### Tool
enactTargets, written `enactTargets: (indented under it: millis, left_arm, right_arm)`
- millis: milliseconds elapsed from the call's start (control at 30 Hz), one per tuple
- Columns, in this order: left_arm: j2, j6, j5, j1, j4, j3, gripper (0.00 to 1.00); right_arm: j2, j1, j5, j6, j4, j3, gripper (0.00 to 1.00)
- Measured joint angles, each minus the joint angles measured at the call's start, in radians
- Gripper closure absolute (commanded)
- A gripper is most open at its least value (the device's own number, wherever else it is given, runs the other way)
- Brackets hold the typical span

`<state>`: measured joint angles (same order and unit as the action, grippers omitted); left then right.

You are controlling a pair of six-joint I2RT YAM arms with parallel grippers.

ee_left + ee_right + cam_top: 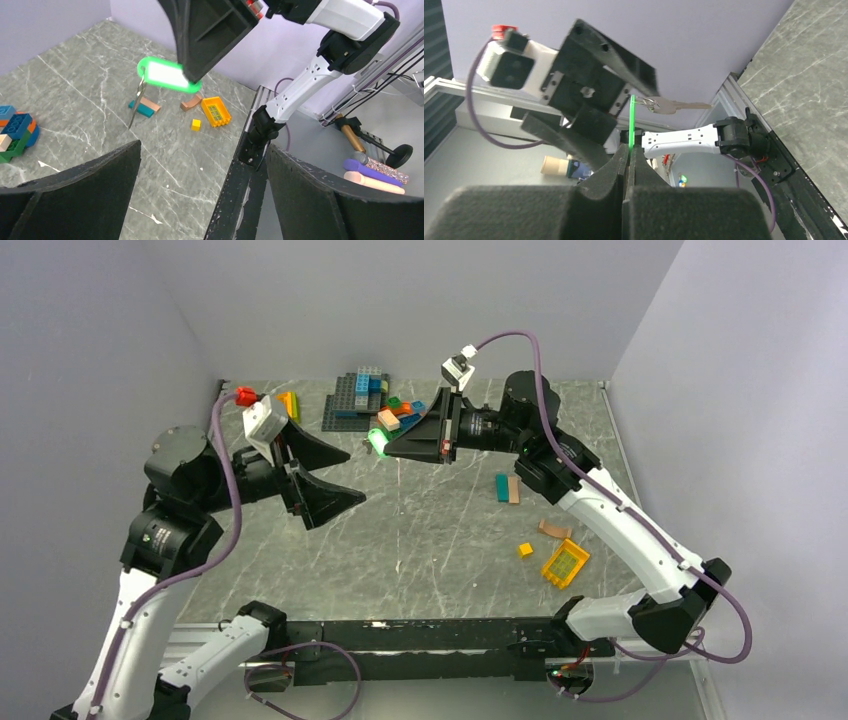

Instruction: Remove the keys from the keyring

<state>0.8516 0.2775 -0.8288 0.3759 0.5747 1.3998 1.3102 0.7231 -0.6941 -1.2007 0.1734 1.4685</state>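
The green key tag (167, 75) is held above the table, pinched flat in the right gripper (392, 447) so that the key (136, 102) hangs free on its ring (650, 103) before the left gripper (354, 476), whose fingers (80, 195) are spread wide

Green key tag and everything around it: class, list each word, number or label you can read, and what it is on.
None readable. The green key tag, pinched in the right gripper, has a blank white insert; any stamp on the key is too small to read.
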Motion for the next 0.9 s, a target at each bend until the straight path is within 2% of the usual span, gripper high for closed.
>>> enactTargets:
  millis: [300, 367, 467, 600, 867, 900]
  left_arm:
    - [-0.148, 0.066, 0.022, -0.002, -0.287, -0.252, 0.05]
    - [-0.185, 0.087, 0.029, -0.002, -0.366, -0.298, 0.09]
    - [-0.219, 0.129, 0.038, -0.002, -0.514, -0.364, 0.19]
    - [-0.226, 0.171, 0.045, -0.002, -0.667, -0.439, 0.21]
    - [-0.2, 0.23, 0.076, 0.021, -0.831, -0.47, 0.32]
    - [-0.198, 0.232, 0.087, 0.033, -0.845, -0.47, 0.3]
  right_arm:
    - [-0.048, -0.001, -0.026, -0.045, -0.02, 0.003, 1.0]
    - [-0.054, -0.002, -0.035, -0.062, -0.04, 0.004, 1.0]
    - [-0.056, -0.002, -0.048, -0.089, -0.075, 0.004, 1.0]
    - [-0.056, -0.002, -0.057, -0.127, -0.115, 0.004, 1.0]
    - [-0.061, -0.002, -0.071, -0.189, -0.186, 0.005, 1.0]
    - [-0.064, -0.002, -0.071, -0.194, -0.19, 0.005, 1.0]
